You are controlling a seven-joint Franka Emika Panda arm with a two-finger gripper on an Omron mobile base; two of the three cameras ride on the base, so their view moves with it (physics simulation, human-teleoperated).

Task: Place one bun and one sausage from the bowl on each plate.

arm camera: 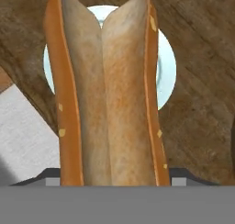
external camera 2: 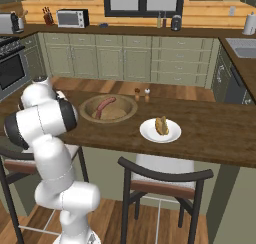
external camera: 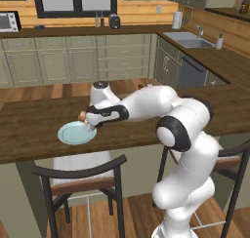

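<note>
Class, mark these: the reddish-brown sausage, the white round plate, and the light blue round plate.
Reddish-brown sausage (external camera 2: 104,107): right base view, middle of its length.
White round plate (external camera 2: 148,132): right base view, bare left rim.
Light blue round plate (external camera: 73,134): left base view, bare centre.

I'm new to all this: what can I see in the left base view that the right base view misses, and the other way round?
Left base view: the light blue plate, with the gripper above it, closed on a bun.

Right base view: the tan bowl with a sausage lying in it, and the white plate carrying a second bun.

Both: the white arm, the wooden counter and the microwave at the back.
</note>
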